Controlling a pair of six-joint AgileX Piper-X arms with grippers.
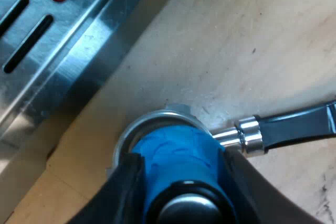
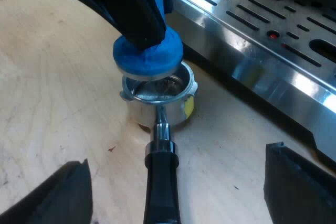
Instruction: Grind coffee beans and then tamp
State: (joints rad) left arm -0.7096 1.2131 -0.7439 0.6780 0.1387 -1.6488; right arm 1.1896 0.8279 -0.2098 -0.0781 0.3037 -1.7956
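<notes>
My left gripper (image 1: pixel 181 184) is shut on the blue tamper (image 1: pixel 176 153), which stands over the round basket of the metal holder (image 1: pixel 157 121). In the right wrist view the tamper (image 2: pixel 149 56) sits at the rim of the holder's basket (image 2: pixel 160 95), slightly tilted, with shiny bare metal showing inside. The holder rests on the wooden table, its dark handle (image 2: pixel 160 182) running out between the fingers of my right gripper (image 2: pixel 178 192). That gripper is open, with both fingers well apart from the handle.
The espresso machine's steel drip tray (image 2: pixel 262 40), slotted and with a small red dot (image 2: pixel 272 35), stands close beside the holder. Its edge (image 1: pixel 79 40) also shows near the basket. Bare wooden table (image 2: pixel 58 103) surrounds the holder.
</notes>
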